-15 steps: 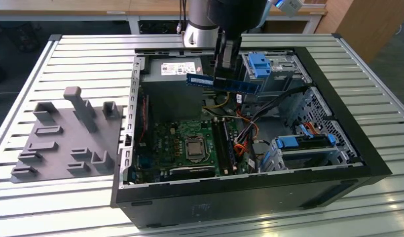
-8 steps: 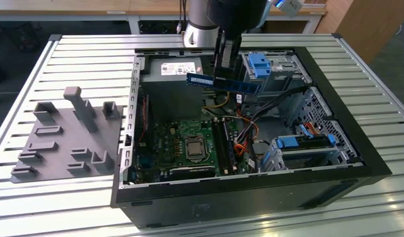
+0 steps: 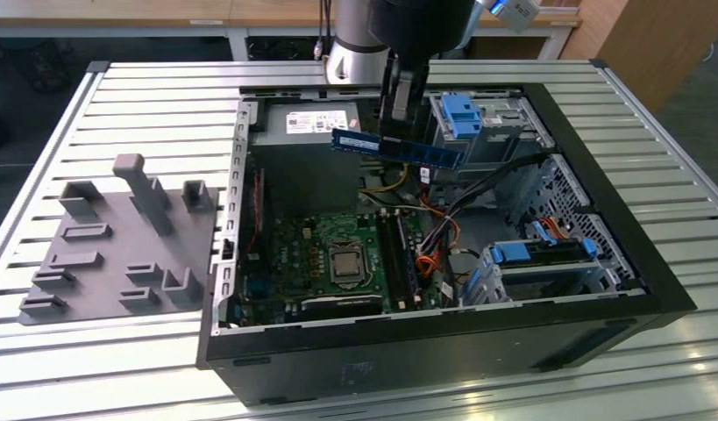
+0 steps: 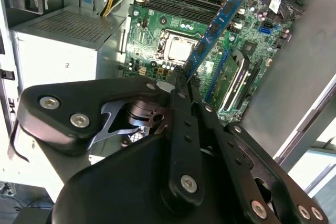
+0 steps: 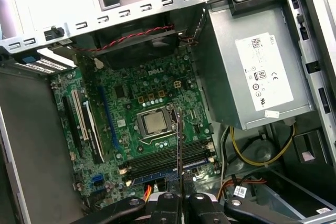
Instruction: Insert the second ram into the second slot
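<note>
Holds the ram (image 3: 435, 154) in the hand (image 3: 396, 136), clamped on its flat faces at about the middle. Hangs in the air over the open case (image 3: 452, 360), above the far part near the power supply (image 3: 300, 132) and the blue latch (image 3: 462, 112), well apart from the slots (image 5: 168, 157) on the board (image 3: 335, 254). Not yet in any slot.

Biggest danger, by my judgement: the wrong angle. Crosses the slots at about a right angle in the first wrist view, so, pushed down like this, would land on the slot walls and not in a groove. Could crack the stick or bend the contacts. Could also go into the wrong slot, with these lying so close side by side. Another danger from the cables (image 3: 476, 189) just beside the slots: might catch one end and twist the ram in the grip.

Lies about level, with the long axis from the exterior view's left to its right, the right end a little lower. Stands on edge, flat faces upright. Cannot tell which long edge carries the contacts.
</note>
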Robot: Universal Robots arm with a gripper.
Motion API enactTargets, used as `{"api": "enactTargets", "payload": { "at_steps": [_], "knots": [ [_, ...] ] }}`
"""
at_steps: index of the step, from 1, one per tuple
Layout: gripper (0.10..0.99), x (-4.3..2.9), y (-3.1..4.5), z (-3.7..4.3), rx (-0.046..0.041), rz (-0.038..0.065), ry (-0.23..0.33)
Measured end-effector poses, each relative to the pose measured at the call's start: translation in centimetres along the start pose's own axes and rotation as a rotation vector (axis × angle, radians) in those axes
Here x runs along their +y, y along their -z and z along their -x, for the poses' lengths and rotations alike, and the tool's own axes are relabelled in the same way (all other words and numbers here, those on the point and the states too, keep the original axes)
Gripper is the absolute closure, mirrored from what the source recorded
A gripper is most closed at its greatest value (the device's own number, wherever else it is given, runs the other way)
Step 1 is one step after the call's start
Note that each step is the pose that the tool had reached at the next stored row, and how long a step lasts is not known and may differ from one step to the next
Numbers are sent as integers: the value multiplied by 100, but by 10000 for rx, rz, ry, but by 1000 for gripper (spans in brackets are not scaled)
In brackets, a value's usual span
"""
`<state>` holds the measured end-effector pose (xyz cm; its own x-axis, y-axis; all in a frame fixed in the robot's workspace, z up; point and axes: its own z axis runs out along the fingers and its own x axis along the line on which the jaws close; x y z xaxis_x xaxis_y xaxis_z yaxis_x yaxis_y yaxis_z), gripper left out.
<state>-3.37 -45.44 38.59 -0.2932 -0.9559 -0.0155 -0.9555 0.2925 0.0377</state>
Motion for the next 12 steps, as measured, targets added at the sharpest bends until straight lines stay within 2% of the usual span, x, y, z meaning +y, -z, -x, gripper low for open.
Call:
{"api": "enactTargets", "payload": {
  "at_steps": [12],
  "knots": [
    [949,0,0,0,-12,-5,-338]
  ]
}}
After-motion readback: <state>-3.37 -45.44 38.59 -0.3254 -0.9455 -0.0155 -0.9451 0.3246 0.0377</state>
